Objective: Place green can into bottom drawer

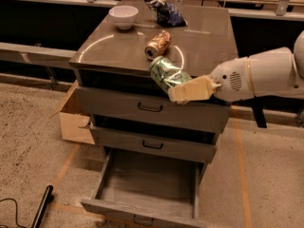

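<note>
My gripper is shut on the green can and holds it tilted in the air, in front of the cabinet's front edge and over the top drawer's face. The arm reaches in from the right. The bottom drawer is pulled out below, a wide shallow grey box with nothing in it, its small dark handle at the front. The can is well above the drawer.
On the cabinet top lie an orange-gold can on its side, a white bowl and a dark snack bag. The two upper drawers are slightly open. A cardboard box stands left of the cabinet. A dark cable end lies on the floor.
</note>
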### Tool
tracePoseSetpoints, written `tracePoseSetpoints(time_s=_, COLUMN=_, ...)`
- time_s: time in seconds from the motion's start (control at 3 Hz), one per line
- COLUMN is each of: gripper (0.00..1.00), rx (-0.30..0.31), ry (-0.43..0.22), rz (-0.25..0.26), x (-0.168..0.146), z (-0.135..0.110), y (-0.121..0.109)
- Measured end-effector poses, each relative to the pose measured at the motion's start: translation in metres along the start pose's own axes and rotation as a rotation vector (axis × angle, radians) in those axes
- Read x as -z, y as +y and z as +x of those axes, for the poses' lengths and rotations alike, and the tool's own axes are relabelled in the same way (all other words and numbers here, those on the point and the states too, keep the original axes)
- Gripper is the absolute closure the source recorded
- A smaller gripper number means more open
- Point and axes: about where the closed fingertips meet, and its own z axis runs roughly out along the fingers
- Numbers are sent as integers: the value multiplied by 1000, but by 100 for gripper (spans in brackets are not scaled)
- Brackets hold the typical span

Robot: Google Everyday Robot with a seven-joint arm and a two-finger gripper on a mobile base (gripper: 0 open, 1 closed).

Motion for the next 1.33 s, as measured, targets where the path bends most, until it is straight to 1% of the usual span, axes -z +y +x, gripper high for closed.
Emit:
tracePoseSetpoints(time_s=0.33, gripper=100, rx=113, ry=66, rz=-24, x=-47, z=37, y=33)
tracePoseSetpoints(time_s=0.67, gripper=100, rx=192, ry=158, rz=22, x=-109, z=82, y=36)
tracePoseSetpoints(time_s=1.0, gripper=100, rx=192, ry=158, rz=22, x=-109, z=82, y=36)
tracePoseSetpoints(time_s=1.33, gripper=100, rx=187, ry=159, rz=59, x=-126, z=103, y=20)
